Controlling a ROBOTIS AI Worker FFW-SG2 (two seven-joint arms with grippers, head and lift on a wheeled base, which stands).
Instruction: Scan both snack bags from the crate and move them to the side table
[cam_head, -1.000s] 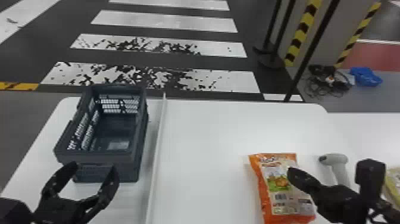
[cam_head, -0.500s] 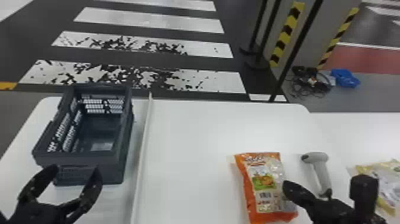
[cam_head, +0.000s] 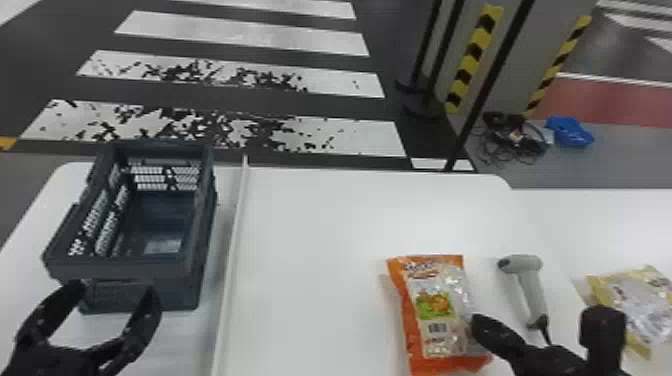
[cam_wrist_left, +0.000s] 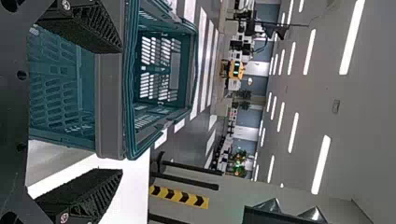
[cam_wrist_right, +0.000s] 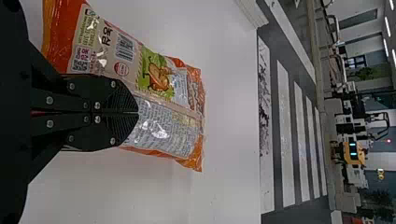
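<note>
The crate (cam_head: 135, 270) stands on the left table section. My left gripper (cam_head: 114, 290) is open at its near wall; in the left wrist view the left gripper (cam_wrist_left: 122, 111) has its fingers apart before the crate (cam_wrist_left: 109, 112). The orange snack bag (cam_head: 435, 310) lies face up on the middle table, barcode showing. Beside its right edge is my right gripper (cam_head: 477, 322). In the right wrist view the right gripper (cam_wrist_right: 138, 112) has its fingertips together above the orange bag (cam_wrist_right: 173, 126), which looks ungripped. The yellow snack bag (cam_head: 645, 300) lies on the side table at far right.
A grey handheld scanner (cam_head: 530, 287) lies between the two bags, its cable running toward the near side. A raised white strip (cam_head: 232, 260) divides the crate's section from the middle table (cam_head: 310, 250). Black posts stand beyond the table's far edge.
The head view has turned right, so the scene has shifted left and more of the yellow bag shows. My right gripper has shifted slightly nearer to the robot; the left has kept its place by the crate.
</note>
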